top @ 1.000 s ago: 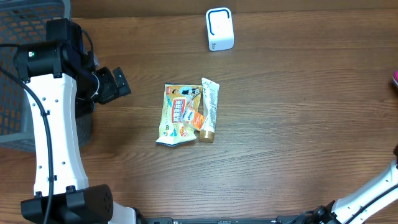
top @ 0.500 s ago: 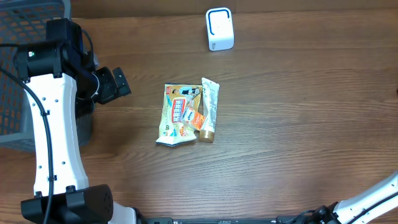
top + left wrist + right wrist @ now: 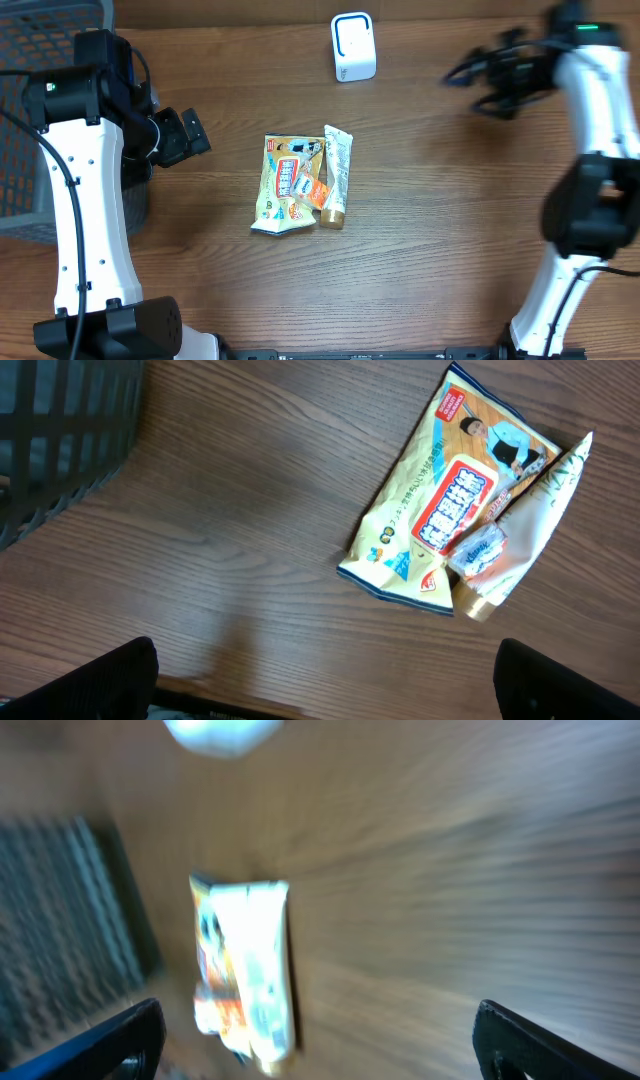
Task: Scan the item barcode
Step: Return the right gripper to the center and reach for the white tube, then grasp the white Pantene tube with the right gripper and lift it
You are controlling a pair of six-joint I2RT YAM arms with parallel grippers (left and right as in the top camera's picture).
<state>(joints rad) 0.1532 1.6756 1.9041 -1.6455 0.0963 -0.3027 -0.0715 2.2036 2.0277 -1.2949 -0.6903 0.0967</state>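
Left hand (image 3: 183, 136), seen from overhead, hangs over the left side of the surface (image 3: 450, 250) beside a dark mesh basket (image 3: 40, 60), with nothing under it. The right hand (image 3: 497, 88) is a blur at the far right, carrying nothing that can be made out. A snack packet (image 3: 284, 185) lies flat mid-surface, a tube (image 3: 338, 172) touches its right edge, and a small wrapped piece (image 3: 313, 190) rests across the two. The white scanner (image 3: 352, 46) stands at the far edge, well apart from the pile.

From the left wrist, both fingers (image 3: 100, 680) sit at the lower corners, spread wide and released, with bare wood between them. The pile lies ahead to the right, untouched.

From the right wrist, everything is smeared by motion. Its fingers (image 3: 100, 1040) are likewise spread wide with nothing between them, and the packet shows ahead with the scanner as a white patch at the top edge.

Judged from this, the scan is not done. No item is grasped, none is near the scanner, and no barcode is visible. Picking one item, carrying it over and presenting its code all remain.
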